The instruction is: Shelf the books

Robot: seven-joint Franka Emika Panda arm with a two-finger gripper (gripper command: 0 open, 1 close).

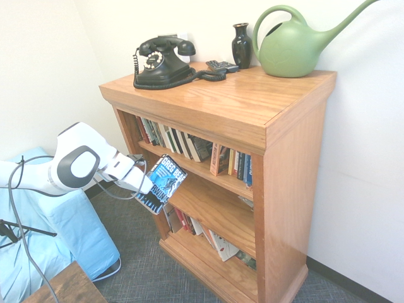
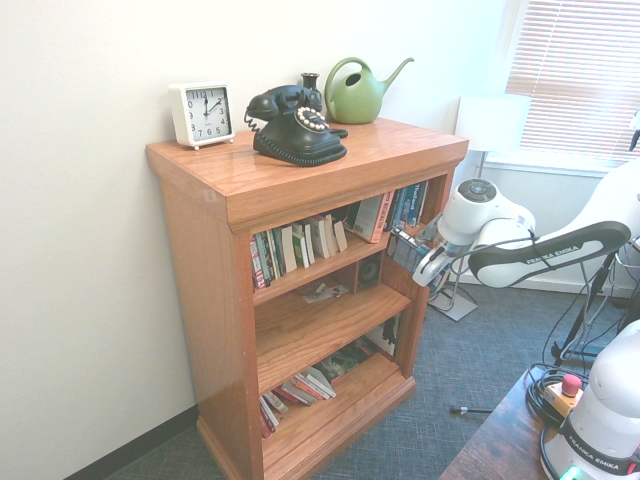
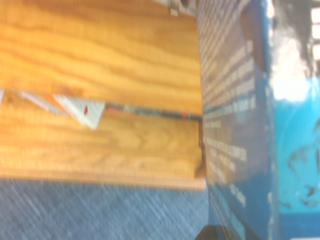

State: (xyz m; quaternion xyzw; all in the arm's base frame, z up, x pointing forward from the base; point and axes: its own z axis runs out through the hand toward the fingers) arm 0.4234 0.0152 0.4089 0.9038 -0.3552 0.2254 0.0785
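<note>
Currently, book position: the Greg Bear paperback is hanging in the air just in front of the bookcase, level with the front edge of the middle shelf and tilted, cover facing outward.
Grip: the gripper is clamping the paperback by one edge, jaws closed on it; the fingers themselves are hard to make out behind the cover.
Risk, collision: the book's leading corner is sitting very near the shelf's front edge, so a low entry could be knocking it against the wood.
Risk, slip: holding a thick book by one edge is leaving most of its weight unsupported, so it may be twisting or sliding in the jaws.
Risk, neighbours: loose papers are lying on the middle shelf, and the paperback could be pushing them back or riding up on them.
Risk, tilt: going in slanted, the book could be ending up flat rather than upright.
Writing, cover: "GREG BEAR" in large white letters.
Writing, back cover: lines of small text showing in the wrist view, probably blurb, too blurred to read.
Writing, arm: "FRANKA EMIKA" on the arm link.
</note>
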